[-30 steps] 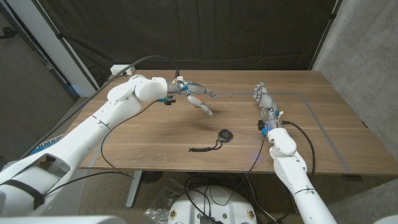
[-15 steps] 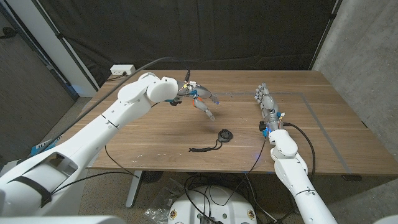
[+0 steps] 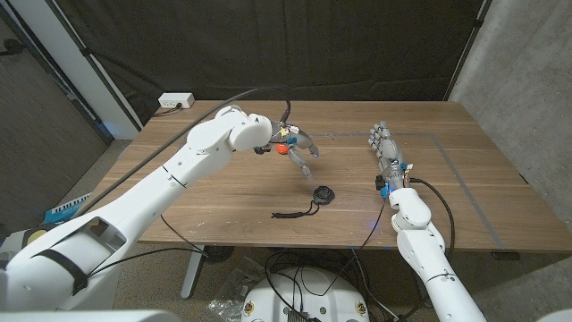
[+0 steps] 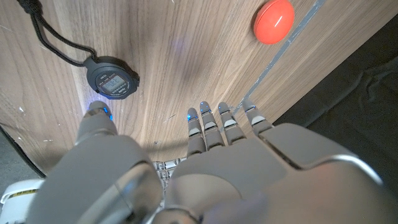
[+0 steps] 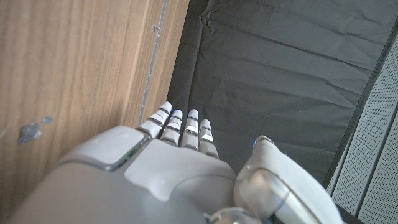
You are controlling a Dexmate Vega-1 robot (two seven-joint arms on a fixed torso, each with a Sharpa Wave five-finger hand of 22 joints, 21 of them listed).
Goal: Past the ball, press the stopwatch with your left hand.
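It looked like a robot test lab: black curtain backed the wooden table, grey tape lines marked its top.

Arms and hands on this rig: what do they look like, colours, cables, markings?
Both arms are smooth glossy white shells with rounded joints. The left hand and right hand are silver-grey metal with segmented fingers and small blue accents. A black cable loops from the right wrist; another black cable trails along the left arm.

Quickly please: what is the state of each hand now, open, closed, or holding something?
Left hand: open, holding nothing, above the table beside the ball, not touching the stopwatch.
Right hand: open, fingers straight, holding nothing.
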